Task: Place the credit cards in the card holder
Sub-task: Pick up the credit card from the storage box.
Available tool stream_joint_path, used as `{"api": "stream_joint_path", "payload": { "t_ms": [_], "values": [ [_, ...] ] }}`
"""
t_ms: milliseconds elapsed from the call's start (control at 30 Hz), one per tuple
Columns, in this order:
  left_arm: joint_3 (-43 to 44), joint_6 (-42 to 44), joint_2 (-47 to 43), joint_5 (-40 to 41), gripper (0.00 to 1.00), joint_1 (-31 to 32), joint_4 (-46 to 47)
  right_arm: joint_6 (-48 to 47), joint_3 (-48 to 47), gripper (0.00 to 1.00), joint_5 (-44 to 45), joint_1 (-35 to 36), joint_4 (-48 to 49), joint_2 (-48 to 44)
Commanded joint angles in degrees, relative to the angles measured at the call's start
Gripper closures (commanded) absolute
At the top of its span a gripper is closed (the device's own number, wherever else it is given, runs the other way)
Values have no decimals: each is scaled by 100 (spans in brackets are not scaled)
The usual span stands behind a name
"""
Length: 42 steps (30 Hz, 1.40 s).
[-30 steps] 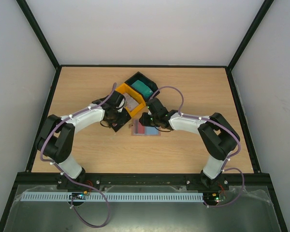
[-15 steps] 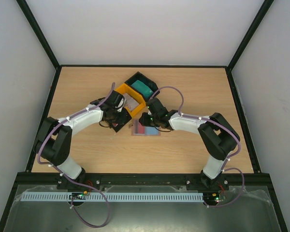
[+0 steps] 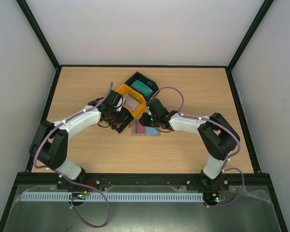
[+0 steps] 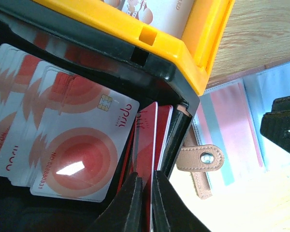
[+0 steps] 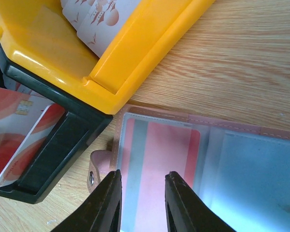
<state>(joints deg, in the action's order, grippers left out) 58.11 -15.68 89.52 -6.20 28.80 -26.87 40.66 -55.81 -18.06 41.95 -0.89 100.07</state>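
The card holder (image 3: pixel 146 129) lies open on the table, with a pink card showing inside a pale blue pocket (image 5: pixel 159 164). My left gripper (image 3: pixel 119 117) is down in a black tray (image 3: pixel 117 126) of red-and-white credit cards (image 4: pixel 72 145). Its jaws (image 4: pixel 146 182) are shut on one red-and-white card standing on edge (image 4: pixel 147 135). The holder's brown tab (image 4: pixel 200 159) lies just right of that tray. My right gripper (image 3: pixel 148 120) is open and empty, and its jaws (image 5: pixel 142 181) hover over the holder's left pocket. Pale cards (image 5: pixel 96 14) lie in the yellow tray (image 3: pixel 130 99), and teal cards (image 3: pixel 144 87) in the far black tray.
The yellow tray (image 5: pixel 116 63) sits on the corner of the near black tray (image 5: pixel 53 154), close to the holder's upper left corner. The second black tray (image 3: pixel 141 79) touches the yellow one at the back. Both arms meet in the table's middle.
My left arm has shifted slightly, with its gripper staying in the black tray. The right arm and the card holder have hardly moved.
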Motion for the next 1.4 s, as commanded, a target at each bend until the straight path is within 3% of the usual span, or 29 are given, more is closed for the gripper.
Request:
{"api": "stream_joint_path", "payload": {
  "t_ms": [0, 267, 367, 567, 767, 1033, 1233, 1367],
  "values": [
    [-67, -40, -274, 156, 93, -6, -202, 79, 94, 75, 36, -10, 121, -200],
    [-72, -198, -791, 1073, 98, -6, -143, 93, 100, 74, 328, -11, 101, -470],
    [-107, -228, -1128, 1025, 98, -6, 39, 89, 131, 74, 725, -10, 11, -698],
    [-473, -509, -1873, -175, 97, 64, 931, 142, 545, 67, 1140, -29, 53, -1439],
    [-788, -1159, -2413, -1026, 98, 244, 2140, -52, 1028, 68, 353, -46, 464, -2391],
    [-910, -2147, -2769, -2192, 97, 354, 3569, 493, 1590, 48, -593, -37, 1903, -3645],
    [-894, -2511, -2878, -2426, 97, 480, 3940, 819, 1393, 48, -931, -40, 2434, -3769],
    [-934, -2808, -2932, -2528, 97, 534, 4164, 1234, 1472, 56, -1203, -36, 2914, -3802]
  ]
}}
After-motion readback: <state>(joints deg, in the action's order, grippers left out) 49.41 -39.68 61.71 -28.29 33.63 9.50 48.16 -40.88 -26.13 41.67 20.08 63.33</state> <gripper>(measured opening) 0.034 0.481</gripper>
